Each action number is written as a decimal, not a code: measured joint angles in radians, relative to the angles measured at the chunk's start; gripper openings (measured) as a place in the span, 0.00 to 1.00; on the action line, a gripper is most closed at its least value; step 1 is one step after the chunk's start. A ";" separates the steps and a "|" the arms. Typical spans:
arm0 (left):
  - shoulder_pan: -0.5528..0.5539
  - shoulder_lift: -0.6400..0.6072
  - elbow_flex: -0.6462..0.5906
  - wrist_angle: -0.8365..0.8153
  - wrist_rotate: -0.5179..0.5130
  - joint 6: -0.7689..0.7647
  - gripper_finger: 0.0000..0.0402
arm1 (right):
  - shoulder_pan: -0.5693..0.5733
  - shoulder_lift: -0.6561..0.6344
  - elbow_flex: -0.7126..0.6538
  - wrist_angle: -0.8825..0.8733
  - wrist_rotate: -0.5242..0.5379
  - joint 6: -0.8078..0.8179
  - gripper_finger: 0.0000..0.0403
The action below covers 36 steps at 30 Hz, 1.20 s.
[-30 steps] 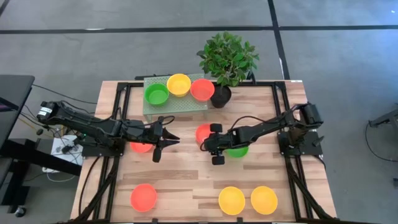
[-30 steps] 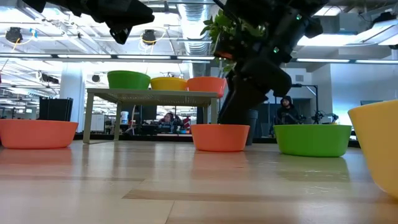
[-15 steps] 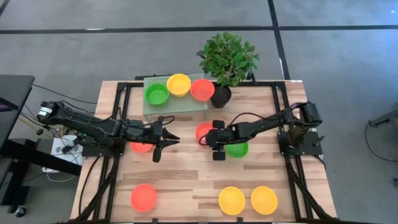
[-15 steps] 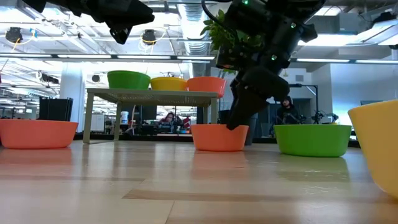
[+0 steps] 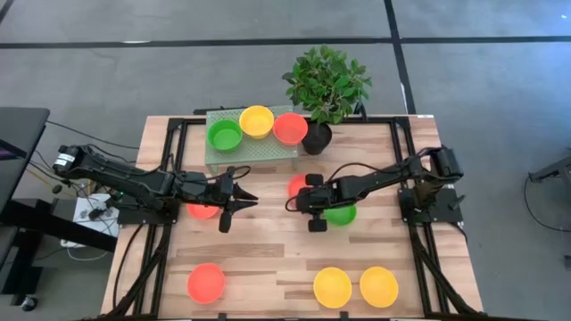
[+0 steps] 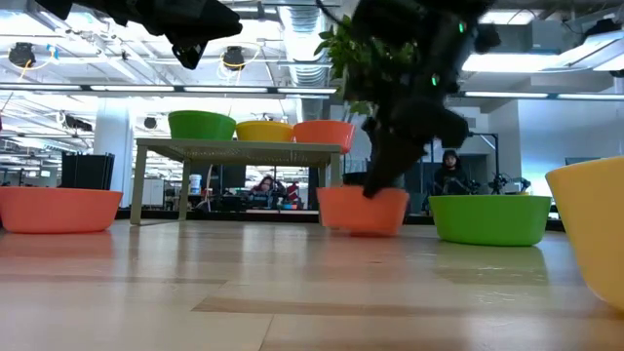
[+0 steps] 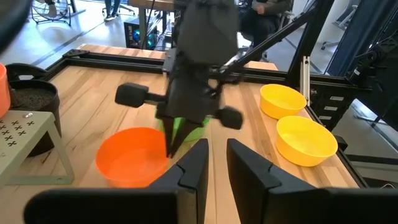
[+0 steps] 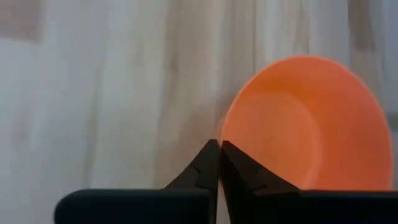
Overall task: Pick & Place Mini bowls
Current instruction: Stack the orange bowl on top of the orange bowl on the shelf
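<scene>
Right hand (image 5: 302,198) down at mid-bench, fingers (image 8: 208,163) pinched shut on the near rim of a red-orange mini bowl (image 5: 295,185). From the right wrist, bowl (image 8: 305,121) just ahead of the fingertips, rim caught between them. Seen from bench level, same bowl (image 6: 363,210) tipped slightly, dark hand (image 6: 375,185) gripping its edge. Green mini bowl (image 5: 340,214) just beside, partly under the right arm; standing flat (image 6: 489,218) in the low view.

Left hand (image 5: 241,196) hanging above the bench left of centre, fingers (image 7: 193,167) parted a little, gripping nothing. Another red-orange mini bowl (image 5: 202,210) partly hidden beneath that arm.

On the raised perforated stand (image 5: 250,150) at the back: green mini bowl on the stand (image 5: 225,135), yellow mini bowl on the stand (image 5: 256,120), red-orange mini bowl on the stand (image 5: 289,128), all in a row. Potted plant (image 5: 326,85) just beside the stand.

Along the front edge of the wooden bench (image 5: 268,245): front red-orange mini bowl (image 5: 206,283) at left, two yellow mini bowls (image 5: 333,287) (image 5: 378,286) side by side at right, well apart from both hands.
</scene>
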 joint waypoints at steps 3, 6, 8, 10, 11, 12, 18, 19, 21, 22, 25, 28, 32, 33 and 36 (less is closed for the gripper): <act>0.000 0.000 0.000 0.000 0.000 0.000 0.15 | 0.029 0.000 0.080 -0.062 0.008 0.000 0.02; 0.000 0.000 0.000 0.000 0.000 0.000 0.15 | 0.061 0.000 0.190 -0.181 0.087 -0.007 0.01; -0.003 0.000 0.000 0.000 0.001 0.000 0.15 | 0.077 0.000 0.274 -0.307 0.175 -0.013 0.01; -0.013 0.000 0.001 0.000 0.000 0.014 0.15 | 0.082 0.000 0.348 -0.394 0.236 -0.038 0.01; -0.017 0.000 0.004 -0.001 0.002 0.032 0.15 | 0.082 0.000 0.379 -0.415 0.247 -0.056 0.01; -0.022 0.000 0.009 0.000 0.003 0.050 0.15 | 0.080 0.000 0.406 -0.425 0.250 -0.074 0.00; -0.034 0.000 0.019 0.006 0.002 0.071 0.15 | 0.038 0.000 0.504 -0.428 0.253 -0.217 0.00; -0.033 0.000 0.020 0.006 0.002 0.071 0.15 | 0.025 0.000 0.513 -0.429 0.252 -0.234 0.00; -0.033 0.000 0.019 0.006 0.001 0.072 0.15 | -0.005 0.000 0.532 -0.428 0.252 -0.266 0.00; -0.033 0.000 0.020 0.006 0.000 0.073 0.15 | -0.022 0.000 0.543 -0.428 0.253 -0.280 0.00; -0.033 0.000 0.019 0.007 0.000 0.088 0.15 | -0.074 0.000 0.572 -0.412 0.239 -0.330 0.00; -0.033 0.000 0.019 0.007 0.000 0.104 0.15 | -0.128 0.000 0.586 -0.391 0.237 -0.368 0.00; -0.033 0.000 0.019 0.013 0.000 0.105 0.15 | -0.193 0.005 0.586 -0.401 0.235 -0.385 0.00; -0.033 0.000 0.019 0.013 0.000 0.105 0.15 | -0.208 0.005 0.586 -0.405 0.235 -0.385 0.00; -0.033 0.000 0.019 0.014 0.000 0.105 0.15 | -0.242 0.005 0.586 -0.392 0.235 -0.385 0.00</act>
